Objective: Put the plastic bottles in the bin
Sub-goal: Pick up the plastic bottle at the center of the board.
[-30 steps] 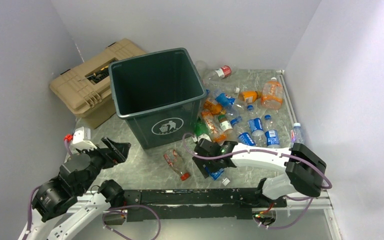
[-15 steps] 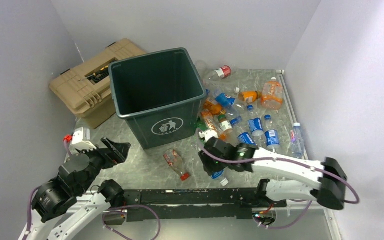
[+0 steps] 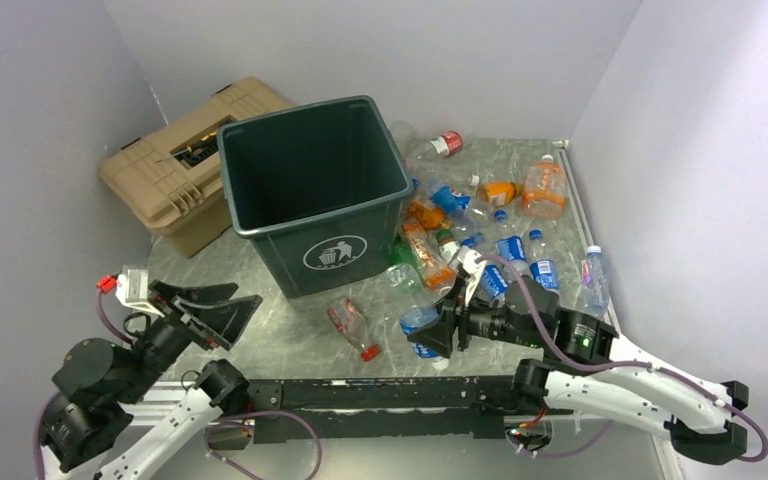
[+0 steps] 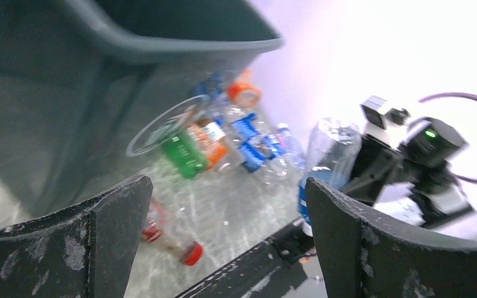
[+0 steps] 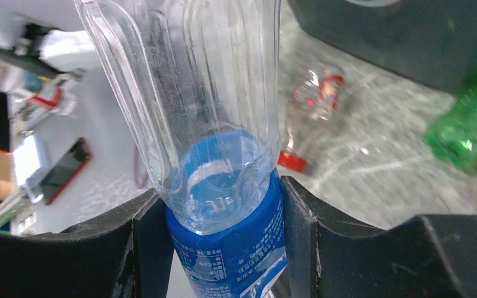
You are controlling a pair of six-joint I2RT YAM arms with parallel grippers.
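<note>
From above: no bottle visible inside the bin [image 3: 332,255], so barely begun by the look of it. About a dozen bottles [image 3: 480,215] lying on the table [image 3: 290,345] right of it, one red-capped bottle [image 3: 352,328] in front. Right gripper [image 3: 442,328] clamped on a blue-labelled bottle [image 3: 412,305], held up near the bin's front corner. Left gripper [image 3: 222,318] spread wide, empty.

Left wrist: blurred; bin's inside cut off.

Right wrist: fingers [image 5: 146,248] pinching the blue label on both sides; cap out of frame.

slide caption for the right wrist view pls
The right arm's jaws grip a clear blue-labelled bottle; a red-capped bottle lies beyond, before the bin.
</note>
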